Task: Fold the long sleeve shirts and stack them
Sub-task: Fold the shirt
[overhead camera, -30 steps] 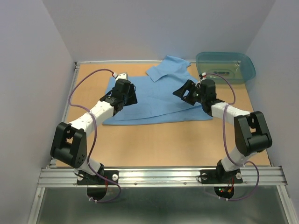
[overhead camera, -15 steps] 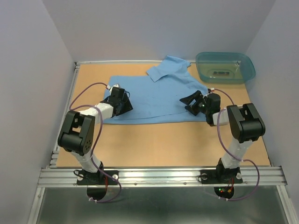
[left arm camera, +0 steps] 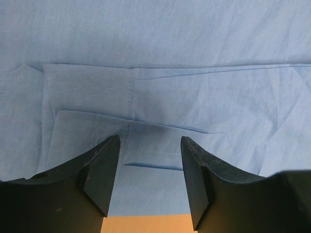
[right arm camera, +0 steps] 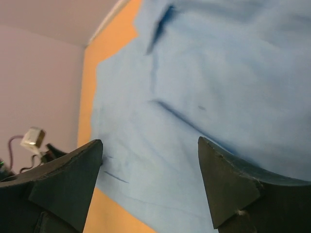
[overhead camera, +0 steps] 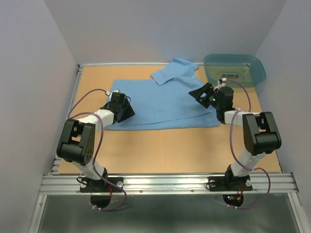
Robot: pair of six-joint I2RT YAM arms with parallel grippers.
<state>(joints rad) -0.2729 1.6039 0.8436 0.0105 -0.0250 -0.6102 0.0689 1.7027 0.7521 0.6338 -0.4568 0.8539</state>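
Note:
One light blue long sleeve shirt (overhead camera: 165, 104) lies flat on the tan table (overhead camera: 170, 145), with a folded part (overhead camera: 175, 70) lying over its far edge. My left gripper (overhead camera: 127, 110) is low over the shirt's near left corner, open, with nothing between its fingers. In the left wrist view the left gripper (left arm camera: 149, 145) frames seams and a cuff of the shirt (left arm camera: 194, 58), just past its near hem. My right gripper (overhead camera: 200, 95) hovers open over the shirt's right side. In the right wrist view the right gripper (right arm camera: 150, 143) holds nothing, and the shirt (right arm camera: 218, 73) lies below it.
A translucent teal tub (overhead camera: 235, 69) stands at the back right corner, close behind the right wrist. Grey walls enclose the table on three sides. A metal rail (overhead camera: 170, 183) with both arm bases runs along the near edge. Bare tabletop lies between the shirt and the rail.
The left gripper has drawn back from the shirt's middle left to its near left corner. The right gripper dipped toward the near right edge, then moved back up and away.

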